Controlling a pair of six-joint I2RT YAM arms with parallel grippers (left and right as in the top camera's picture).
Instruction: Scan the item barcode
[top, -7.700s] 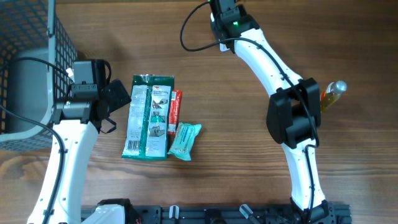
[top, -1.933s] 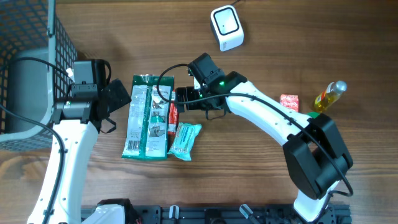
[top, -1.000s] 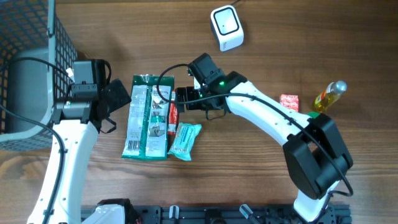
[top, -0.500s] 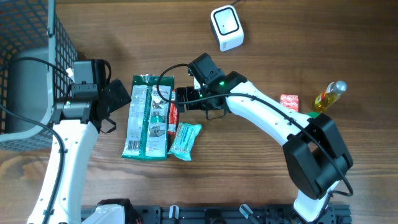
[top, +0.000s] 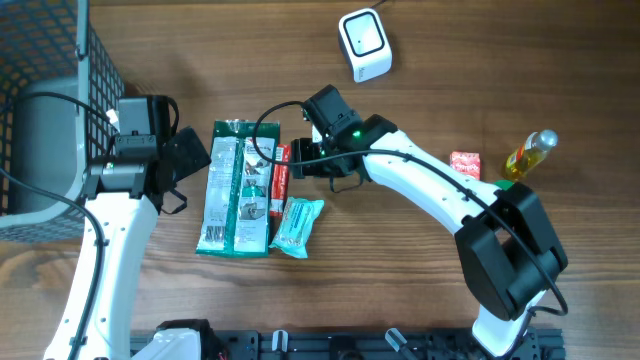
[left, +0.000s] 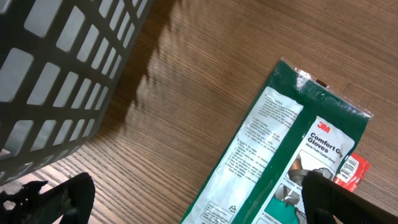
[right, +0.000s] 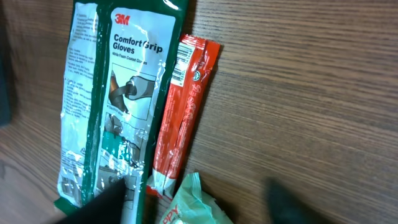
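Note:
Three items lie side by side in the overhead view: a green 3M glove pack (top: 238, 188), a thin red packet (top: 281, 180) and a mint-green packet (top: 298, 226). My right gripper (top: 296, 160) hovers over the red packet's top end. In the right wrist view its blurred fingers (right: 93, 205) stand apart, with the red packet (right: 183, 106) and the mint packet (right: 193, 208) between them and nothing gripped. My left gripper (top: 190, 158) is open beside the glove pack (left: 280, 155). A white barcode scanner (top: 363, 43) sits at the back.
A grey plastic basket (top: 50, 60) fills the back left corner, close to the left arm. A small red box (top: 465, 165) and a yellow bottle (top: 530, 153) stand to the right, near the right arm's elbow.
The right gripper's fingers have drawn closer together over the red packet, whose top end now shows in the overhead view. The left arm has not moved.

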